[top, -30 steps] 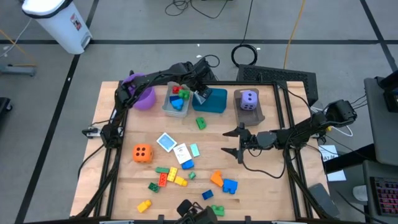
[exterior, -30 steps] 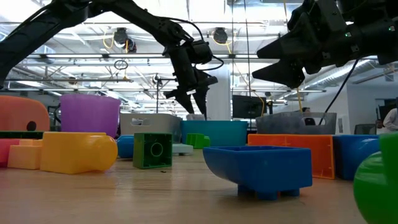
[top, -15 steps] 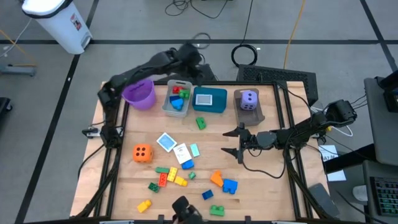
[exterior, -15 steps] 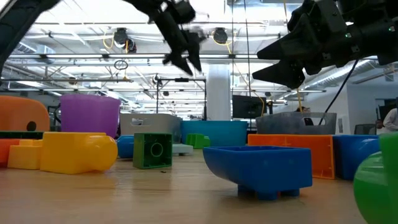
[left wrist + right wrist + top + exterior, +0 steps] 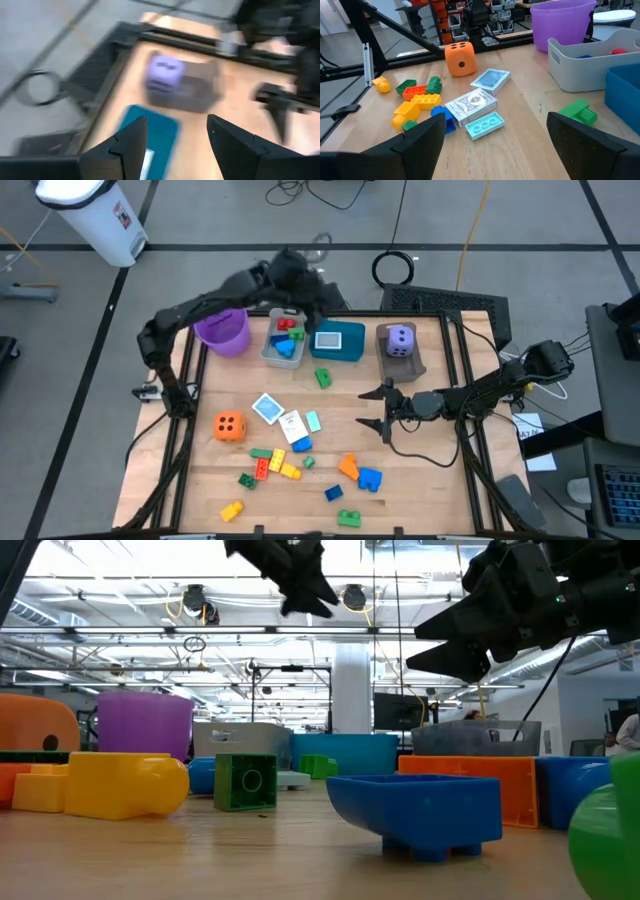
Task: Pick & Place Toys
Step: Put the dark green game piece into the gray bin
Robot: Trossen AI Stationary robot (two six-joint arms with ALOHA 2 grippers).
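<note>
At the worktop's (image 5: 200,480) 6 o'clock edge loose bricks (image 5: 272,463) lie scattered, white/blue cards (image 5: 281,416) just past them, orange die (image 5: 229,426) at 9 o'clock. Right pincer (image 5: 382,409) hovers at 3 o'clock, fingers apart, empty. Farther off, purple die (image 5: 400,340) sits in the brown bin (image 5: 415,365); grey bin (image 5: 270,352) holds bricks. Left pincer (image 5: 305,298), fingers apart and empty, is high over the 12 o'clock bins. Best next: drop straight onto one isolated brick, avoiding neighbours.

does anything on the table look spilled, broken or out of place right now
Nothing looks damaged or spilled. The loose bricks, cards and orange die are just unsorted toys. The purple die sits in the brown bin; both hands are empty.
</note>
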